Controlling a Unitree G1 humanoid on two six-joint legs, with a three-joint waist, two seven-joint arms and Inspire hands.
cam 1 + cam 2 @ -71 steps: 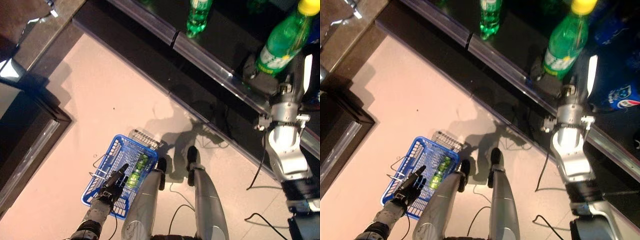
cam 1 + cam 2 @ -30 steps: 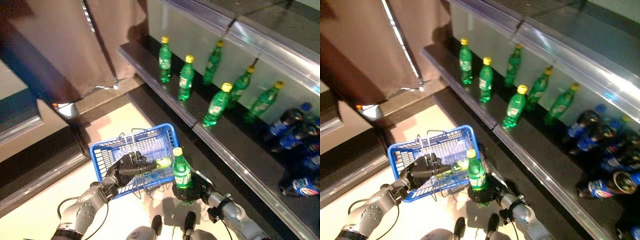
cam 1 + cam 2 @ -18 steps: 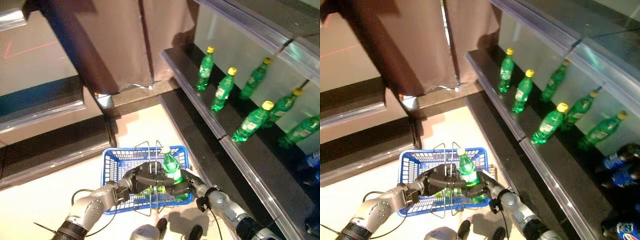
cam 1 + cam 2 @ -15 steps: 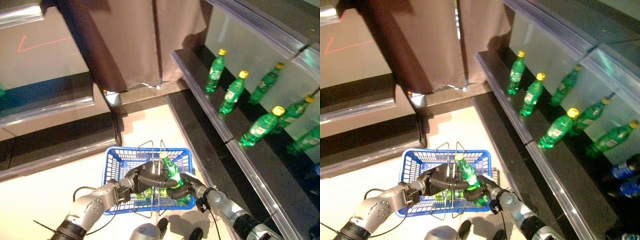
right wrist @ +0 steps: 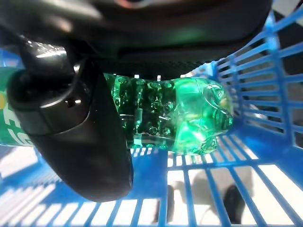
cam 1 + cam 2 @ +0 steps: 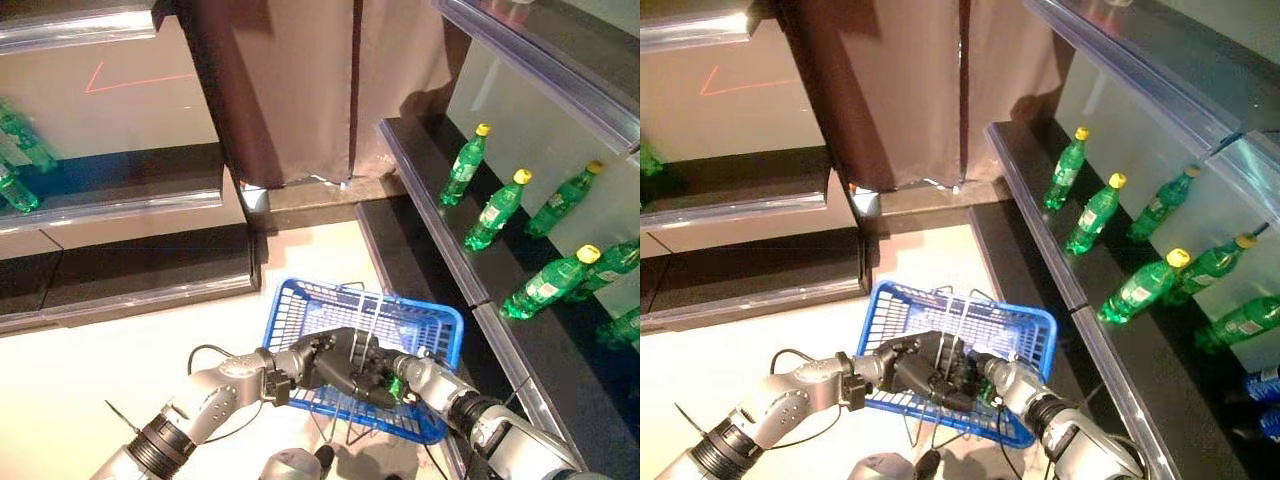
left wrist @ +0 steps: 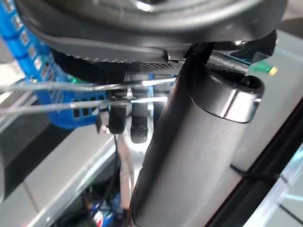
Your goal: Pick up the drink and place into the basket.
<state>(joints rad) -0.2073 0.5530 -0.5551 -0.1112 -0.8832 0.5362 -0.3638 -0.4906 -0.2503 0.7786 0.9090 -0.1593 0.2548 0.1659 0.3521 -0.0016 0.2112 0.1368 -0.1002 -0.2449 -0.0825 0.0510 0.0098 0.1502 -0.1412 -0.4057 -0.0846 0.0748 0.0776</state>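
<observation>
Left hand (image 6: 330,362) is curled round the wire handles (image 6: 362,318) of the blue basket (image 6: 440,325), carrying it above the floor. Right hand (image 5: 71,127) is inside the basket, fingers and thumb wrapped round the green drink bottle (image 5: 189,120). Further green bottles (image 6: 493,212) stand on the shelf at right.

Both eye views are looking steeply down from the head, sharing the blue basket (image 6: 420,325) and the shelf (image 6: 1060,262) on the right. Each wrist view is peering along its own hand from very close, showing basket mesh.
</observation>
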